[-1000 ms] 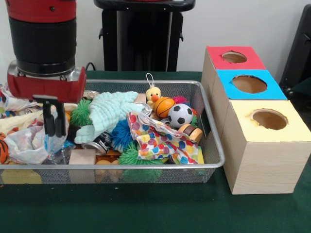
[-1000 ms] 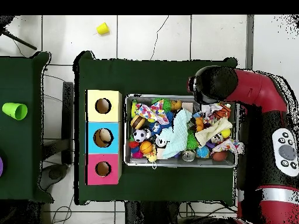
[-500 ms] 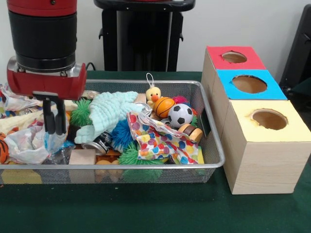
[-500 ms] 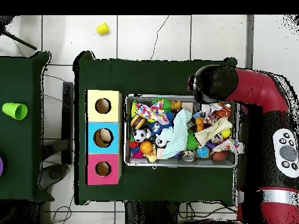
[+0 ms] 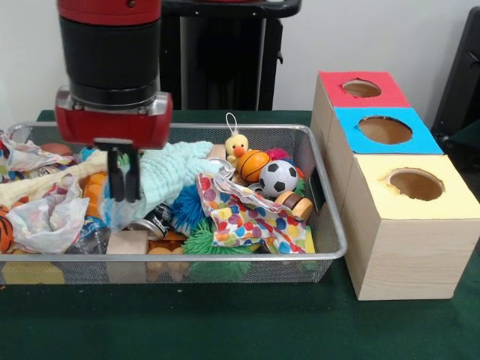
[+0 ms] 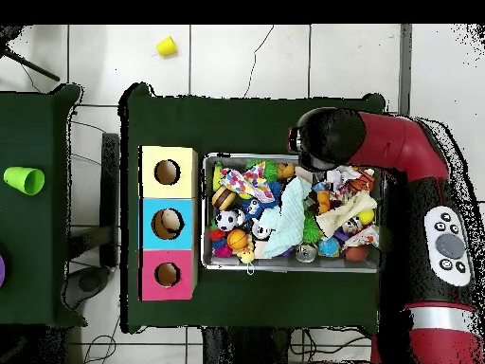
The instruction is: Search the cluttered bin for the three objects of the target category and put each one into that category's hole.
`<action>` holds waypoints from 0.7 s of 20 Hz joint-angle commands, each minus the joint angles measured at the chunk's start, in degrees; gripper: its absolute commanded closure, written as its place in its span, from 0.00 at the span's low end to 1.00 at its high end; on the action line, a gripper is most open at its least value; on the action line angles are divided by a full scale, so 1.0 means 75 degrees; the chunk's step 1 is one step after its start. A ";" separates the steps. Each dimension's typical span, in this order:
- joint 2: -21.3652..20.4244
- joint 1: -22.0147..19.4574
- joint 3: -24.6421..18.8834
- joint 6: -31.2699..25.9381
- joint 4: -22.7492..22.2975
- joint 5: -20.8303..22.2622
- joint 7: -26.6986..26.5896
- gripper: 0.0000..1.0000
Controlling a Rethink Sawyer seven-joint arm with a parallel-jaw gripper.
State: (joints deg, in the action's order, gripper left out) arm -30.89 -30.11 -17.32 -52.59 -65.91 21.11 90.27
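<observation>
Gripper (image 5: 124,187) hangs over the bin (image 5: 330,225), fingers close together, apparently pinching a pale blue scrap; contact is unclear. Likely targets, the basketball (image 5: 253,165) and soccer ball (image 5: 278,178), lie toward the boxes (image 5: 397,247), well apart from the jaws.

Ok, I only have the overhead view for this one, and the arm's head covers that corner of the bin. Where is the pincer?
Observer: The pincer hangs low over the bin, right against the edge of the mint cloth.
Reviewer: Anything under it that I can't see?
Observer: A wooden block sits against the mesh wall, just below the pincer.
Reviewer: And beside that?
Observer: A dark drink can lies on its side next to the block, half under the cloth.
</observation>
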 commanded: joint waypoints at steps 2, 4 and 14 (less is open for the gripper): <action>-0.0435 0.0285 -0.0138 -0.0987 -0.0948 -0.0266 -0.0127 1.00; -0.0497 0.0315 -0.0125 -0.1040 -0.0954 -0.0325 -0.0115 1.00; -0.0657 0.0447 -0.0050 -0.1332 -0.0887 -0.0557 -0.0041 1.00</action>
State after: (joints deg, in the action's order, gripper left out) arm -35.00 -26.96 -17.32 -54.83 -66.36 18.36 90.27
